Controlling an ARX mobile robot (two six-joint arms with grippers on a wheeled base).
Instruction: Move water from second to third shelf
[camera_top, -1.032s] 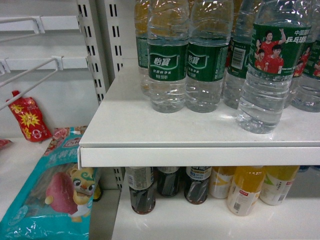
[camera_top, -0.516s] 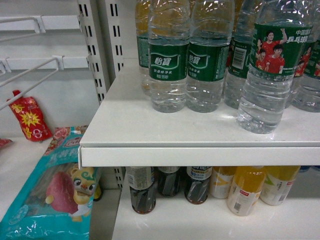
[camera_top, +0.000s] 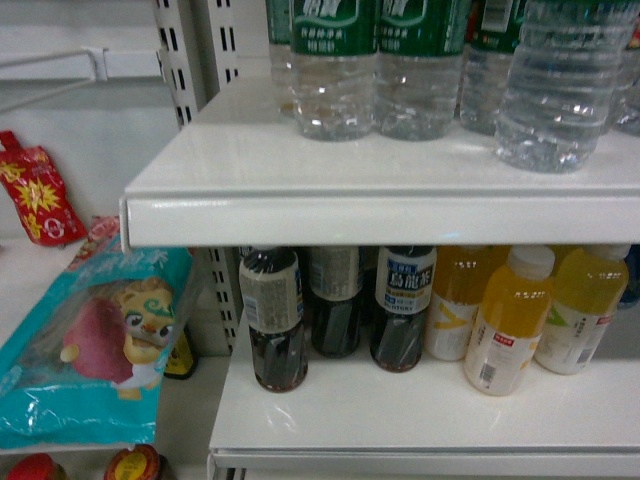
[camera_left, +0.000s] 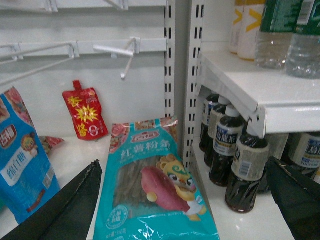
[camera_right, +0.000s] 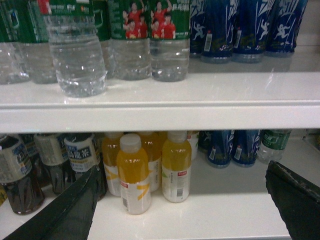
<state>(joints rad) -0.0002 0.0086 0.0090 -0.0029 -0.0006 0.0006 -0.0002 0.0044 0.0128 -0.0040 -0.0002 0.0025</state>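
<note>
In the right wrist view the right pincer (camera_right: 182, 200) fills the bottom corners, its two dark fingers (camera_right: 65, 210) spread wide apart with nothing between them. Just past it, on the lower shelf (camera_right: 225, 212), stand several yellow juice bottles (camera_right: 132, 180), with dark tea bottles (camera_right: 15, 175) to their left and blue-labelled bottles (camera_right: 225, 147) to their right. Above, on the upper shelf (camera_right: 200, 107), the water bottle (camera_right: 75, 55) stands upright near the front edge, forward of the row of green-labelled bottles (camera_right: 150, 40) behind it; dark blue bottles (camera_right: 240, 30) stand at the far right.

In the left wrist view the left pincer (camera_left: 185, 205) is likewise spread open and empty, low in front of a teal sweet-potato noodle bag (camera_left: 150, 190) lying on the neighbouring shelf. A blue snack bag (camera_left: 22, 160) leans at the left, and a red pouch (camera_left: 85, 115) stands against the back wall.

The head view shows the water bottle (camera_top: 565, 90) at the upper right.
</note>
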